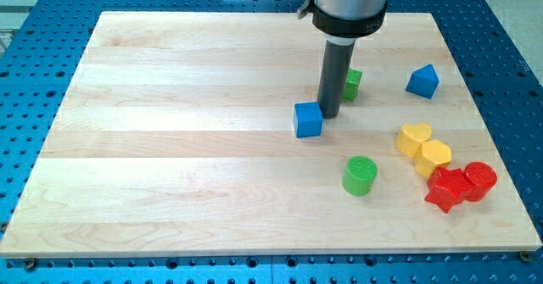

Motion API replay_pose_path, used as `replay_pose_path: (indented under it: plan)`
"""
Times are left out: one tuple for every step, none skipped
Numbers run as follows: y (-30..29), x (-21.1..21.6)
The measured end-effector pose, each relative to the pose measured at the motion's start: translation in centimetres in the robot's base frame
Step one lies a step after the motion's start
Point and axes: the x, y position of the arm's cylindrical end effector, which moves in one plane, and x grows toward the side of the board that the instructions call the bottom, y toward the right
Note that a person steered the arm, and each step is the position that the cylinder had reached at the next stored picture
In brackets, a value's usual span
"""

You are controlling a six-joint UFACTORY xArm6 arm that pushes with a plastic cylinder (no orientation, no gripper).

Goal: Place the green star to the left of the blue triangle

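Note:
The green star (pixel 352 83) lies at the view's upper middle-right, mostly hidden behind my rod, so its shape is hard to make out. The blue triangle (pixel 422 81) lies to its right, well apart from it. My tip (pixel 330 115) rests on the board just below and left of the green star. A blue cube (pixel 308 119) sits right beside the tip on its left; I cannot tell if they touch.
A green cylinder (pixel 360 175) stands below the tip. At the view's right lie a yellow heart (pixel 413 138), a yellow hexagon (pixel 435 156), a red star (pixel 446 189) and a red cylinder (pixel 479 180), close together. The wooden board (pixel 170 148) lies on a blue perforated table.

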Motion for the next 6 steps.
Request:
replay_pose_path:
  plan:
    - [-1.1, -2.4]
    - [-2.2, -3.3]
    - [2.2, -4.3]
    - [5.4, -4.5]
    - [2.1, -2.8]
    - [4.8, 1.7]
